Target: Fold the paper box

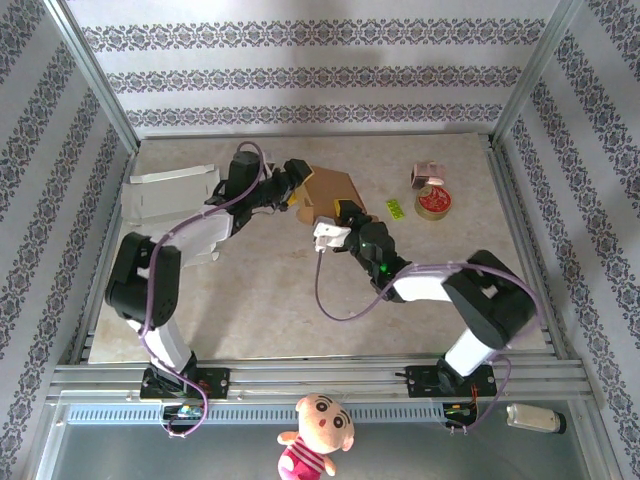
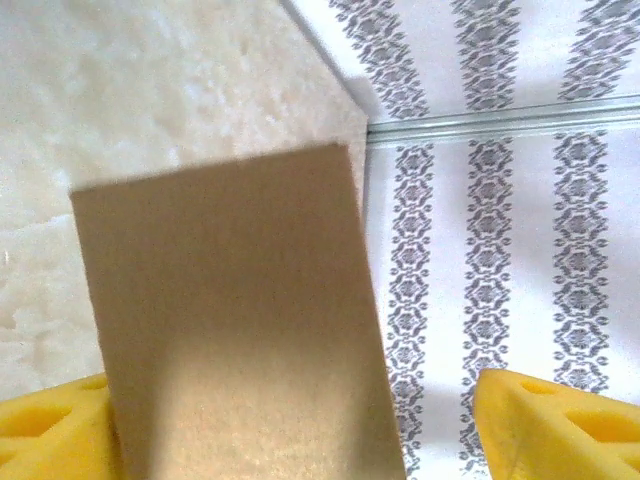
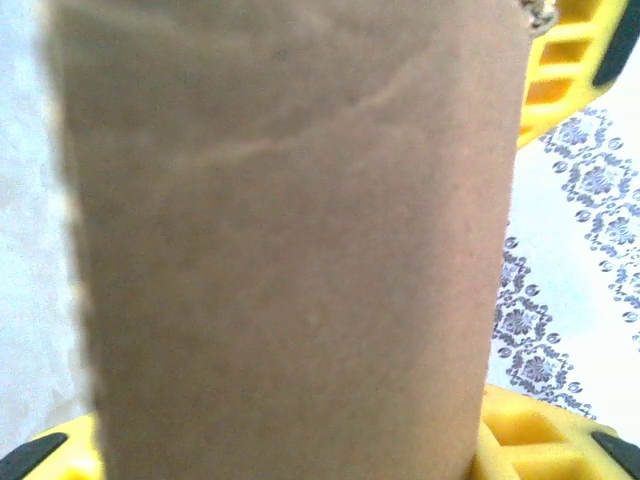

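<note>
Between our two claws, out over the far middle of the worktop [image 1: 270, 290], sits the brown paper box [image 1: 328, 185], partly raised, with one panel standing up off the surface. Our left claw [image 1: 292, 190] meets it from its left side and our right claw [image 1: 335, 212] from the near side, so the two come close together around the box.

From the left wrist we see the left claw [image 2: 290, 385] spread wide. A flat brown panel of the box [image 2: 230, 300] stands between its yellow fingers [image 2: 50, 425], lying against the one on the left of that view and leaving a clear gap to the other. Nothing is pinched there.

From the right wrist, a brown panel [image 3: 290, 230] with a faint crease covers almost everything ahead of the right claw [image 3: 290, 440]. Its yellow fingers [image 3: 545, 440] stand far apart at the panel's lower corners, and we cannot tell whether they press on it.

Off to the left claw's left lies a flat white cardboard sheet [image 1: 170, 195]. To the right of the right claw lies a small green slip [image 1: 396, 209], and farther that way, well apart, a tape roll [image 1: 433, 203] with a small pink box [image 1: 428, 176] just beyond it. Behind both claws, past the arm bases, lies a plush doll [image 1: 315, 435].
</note>
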